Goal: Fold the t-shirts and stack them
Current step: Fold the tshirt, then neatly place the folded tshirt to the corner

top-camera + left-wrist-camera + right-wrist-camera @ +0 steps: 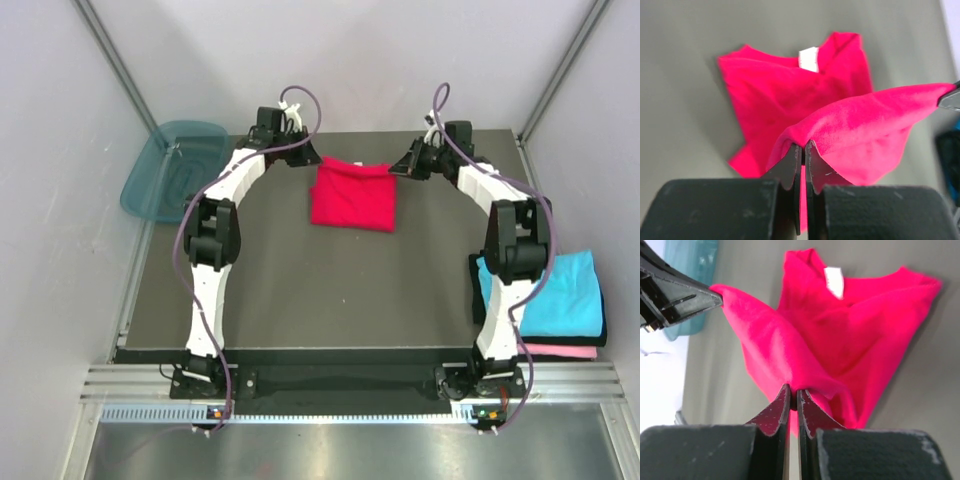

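Note:
The crimson red t-shirt (352, 195) lies partly folded at the far middle of the dark table, its white tag (808, 58) showing at the collar. My left gripper (308, 158) is shut on its far left corner (805, 142), lifted off the table. My right gripper (395, 167) is shut on its far right corner (795, 387). The held edge stretches between the two grippers above the rest of the shirt (860, 330). A folded cyan t-shirt (560, 295) lies on a black one, with a pink one (565, 351) beneath, at the table's right edge.
A teal translucent plastic tub (175, 170) stands off the table's far left corner; it also shows in the right wrist view (690, 285). White walls close in on both sides. The right arm's elbow (515, 245) stands next to the cyan stack.

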Controlling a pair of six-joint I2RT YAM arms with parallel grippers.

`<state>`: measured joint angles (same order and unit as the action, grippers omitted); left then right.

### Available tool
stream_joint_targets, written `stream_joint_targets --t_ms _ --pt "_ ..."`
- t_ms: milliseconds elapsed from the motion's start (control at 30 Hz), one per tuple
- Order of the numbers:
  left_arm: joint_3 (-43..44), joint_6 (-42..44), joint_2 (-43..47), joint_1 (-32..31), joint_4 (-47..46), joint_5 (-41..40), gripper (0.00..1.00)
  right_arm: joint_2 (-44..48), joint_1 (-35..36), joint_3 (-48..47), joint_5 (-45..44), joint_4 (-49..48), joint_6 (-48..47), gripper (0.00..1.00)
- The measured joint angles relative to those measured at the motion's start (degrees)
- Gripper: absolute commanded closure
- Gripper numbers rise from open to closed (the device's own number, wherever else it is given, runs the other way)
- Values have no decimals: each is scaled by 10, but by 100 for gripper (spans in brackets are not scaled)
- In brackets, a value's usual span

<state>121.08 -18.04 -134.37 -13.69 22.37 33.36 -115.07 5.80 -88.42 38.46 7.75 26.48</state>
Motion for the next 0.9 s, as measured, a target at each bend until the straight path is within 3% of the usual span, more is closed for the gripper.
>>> stream_joint_targets --t_ms 67,167,200,233,367,533,733,900 --pt "16 2 -24 0 -9 -11 76 -33 0 -30 -4 -2 -2 94" --pt "30 11 -52 0 -32 -41 34 -75 0 -67 -12 -4 -7 66" --pt "35 14 -59 0 -38 -55 29 -83 0 -75 -17 -4 -9 54" --pt "41 15 -66 1 -43 -71 27 -87 0 -79 -22 -4 -12 48" --pt "52 20 -66 2 -57 -123 26 -84 -7 -80 -34 -5 -31 32" --pt "-3 26 -6 4 -57 -123 31 -38 -24 -37 -39 22 -67 30" --pt "-102 -2 87 5 -68 9 37 -23 -36 3 -5 47 -77 26" --pt "-192 -74 101 2 -114 141 40 -58 -38 8 32 43 -56 25"
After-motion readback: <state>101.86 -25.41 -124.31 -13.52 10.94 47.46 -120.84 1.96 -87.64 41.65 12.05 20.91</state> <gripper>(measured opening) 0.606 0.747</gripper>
